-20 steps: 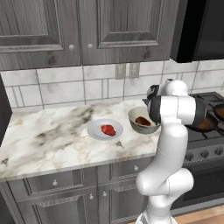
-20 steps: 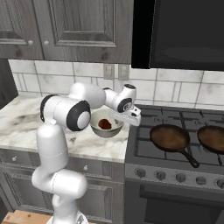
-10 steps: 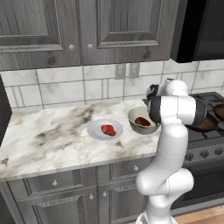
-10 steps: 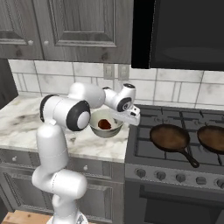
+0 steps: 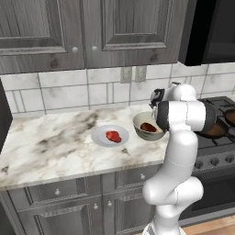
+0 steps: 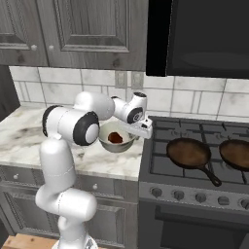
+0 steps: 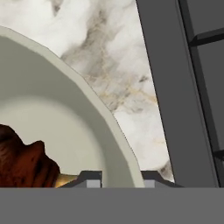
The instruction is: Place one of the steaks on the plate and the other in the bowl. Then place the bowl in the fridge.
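A pale bowl (image 5: 138, 121) stands on the marble counter next to the stove, with the darker brown-red steak (image 5: 148, 127) inside it. The bright red steak (image 5: 113, 136) lies on the small plate (image 5: 98, 137), just left of the bowl. My gripper (image 6: 141, 130) is lowered over the stove-side edge of the bowl (image 6: 105, 141). In the hand view its fingertips (image 7: 93, 179) straddle the rim of the bowl (image 7: 65, 113), one inside and one outside, pressed against the wall, close to the steak (image 7: 22, 162). The fridge is out of view.
The marble counter (image 5: 46, 147) stretches left of the plate. A gas stove with two black frying pans (image 6: 189, 153) (image 6: 237, 153) borders the bowl on the right. Wood-grain cabinets and a dark hood (image 6: 209, 34) hang overhead.
The gripper's fingers have closed from wide open onto the bowl's rim. The arm has moved slightly; the bowl, plate and both steaks stay where they were.
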Motion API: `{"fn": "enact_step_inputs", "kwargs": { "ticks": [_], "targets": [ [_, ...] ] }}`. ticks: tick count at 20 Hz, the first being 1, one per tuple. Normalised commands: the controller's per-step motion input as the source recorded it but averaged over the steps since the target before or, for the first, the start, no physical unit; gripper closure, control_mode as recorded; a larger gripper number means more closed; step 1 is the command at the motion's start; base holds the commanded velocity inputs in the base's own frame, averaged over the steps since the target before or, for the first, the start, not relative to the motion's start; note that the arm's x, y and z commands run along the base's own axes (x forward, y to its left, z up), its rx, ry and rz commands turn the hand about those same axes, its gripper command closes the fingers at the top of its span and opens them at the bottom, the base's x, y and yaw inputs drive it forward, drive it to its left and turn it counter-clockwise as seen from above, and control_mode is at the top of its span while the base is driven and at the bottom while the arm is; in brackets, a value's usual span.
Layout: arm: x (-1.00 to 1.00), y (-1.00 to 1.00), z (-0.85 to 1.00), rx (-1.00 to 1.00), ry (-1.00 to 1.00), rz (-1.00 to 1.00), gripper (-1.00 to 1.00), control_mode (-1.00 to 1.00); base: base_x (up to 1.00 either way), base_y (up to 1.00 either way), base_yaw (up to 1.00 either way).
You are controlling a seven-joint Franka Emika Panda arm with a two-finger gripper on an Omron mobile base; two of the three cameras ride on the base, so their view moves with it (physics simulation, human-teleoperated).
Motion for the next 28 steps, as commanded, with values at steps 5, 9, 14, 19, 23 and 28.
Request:
{"fn": "enact_step_inputs", "kwargs": {
  "ticks": [5, 9, 14, 19, 23, 28],
  "targets": [
    [0.0, 0.01, -0.03, 0.04, -0.04, 0.0, 1.0, -1.0, 0.0, 0.0, 0.0],
    [-0.34, 0.0, 0.01, 0.03, -0.11, -0.21, 1.0, -1.0, 0.0, 0.0, 0.0],
    [-0.5, -0.13, 0.46, 0.11, -0.14, -0.33, 1.0, -1.0, 0.0, 0.0, 0.0],
    [-0.5, -0.11, 0.46, 0.16, -0.04, -0.37, 1.0, -1.0, 0.0, 0.0, 0.0],
    [-0.39, -0.04, 0.44, 0.14, 0.0, -0.38, 1.0, -1.0, 0.0, 0.0, 0.0],
    [-0.25, 0.01, 0.49, 0.02, 0.1, -0.18, 1.0, -1.0, 0.0, 0.0, 0.0]
  ]
}}
